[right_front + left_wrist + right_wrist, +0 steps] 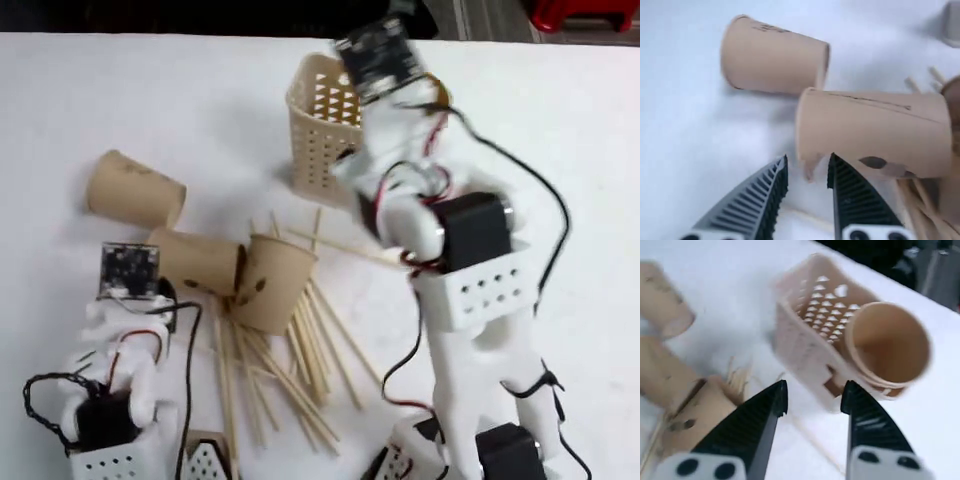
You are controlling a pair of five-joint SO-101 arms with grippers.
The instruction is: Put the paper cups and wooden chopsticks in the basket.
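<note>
A paper cup, perhaps a nested stack, seems lodged in the basket; three cups and the chopsticks lie on the counter. The left gripper and the right gripper are empty, fingers apart.

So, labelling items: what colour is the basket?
The basket is cream; clearest in right wrist view.

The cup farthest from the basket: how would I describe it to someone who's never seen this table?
Start at the chopsticks piled mid-table, with the basket behind them. A tipped cup rests on the pile, a second cup lies beside it, and the farthest cup lies on its side past both, on bare table. It alone is clear of the chopsticks.
</note>
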